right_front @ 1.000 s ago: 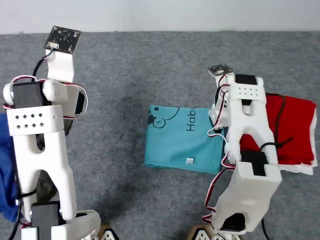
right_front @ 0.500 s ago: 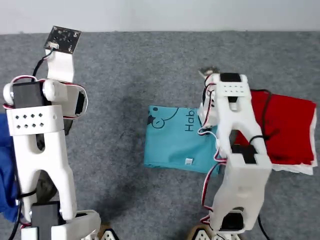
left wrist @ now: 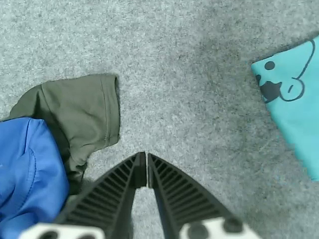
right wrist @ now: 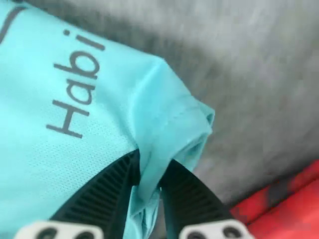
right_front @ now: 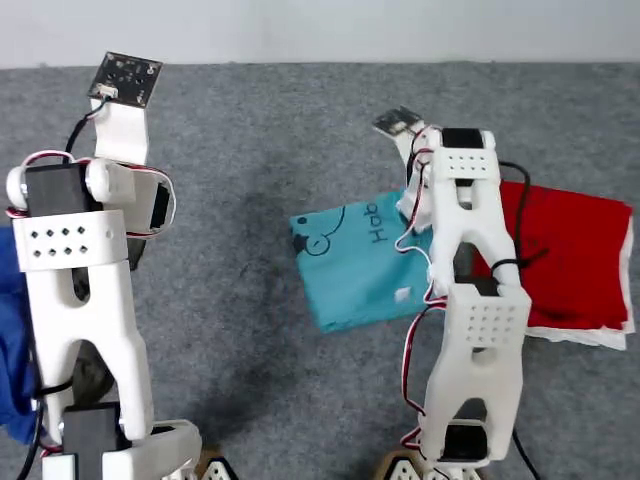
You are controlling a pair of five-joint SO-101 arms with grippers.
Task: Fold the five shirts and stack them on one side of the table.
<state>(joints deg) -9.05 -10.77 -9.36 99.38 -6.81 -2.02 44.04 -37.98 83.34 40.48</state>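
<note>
Teal shirt (right wrist: 60, 164): light, limp, drapes. Right tool (right wrist: 149, 172) pinches its bunched corner hem; hems grip best. Left tool (left wrist: 147, 164) closed, empty.

Matt cloth shirt (right_front: 350, 270), rough carpet (right_front: 250, 150)

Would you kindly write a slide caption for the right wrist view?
Right gripper pinching a bunched corner of the teal shirt near the red shirt.
</note>
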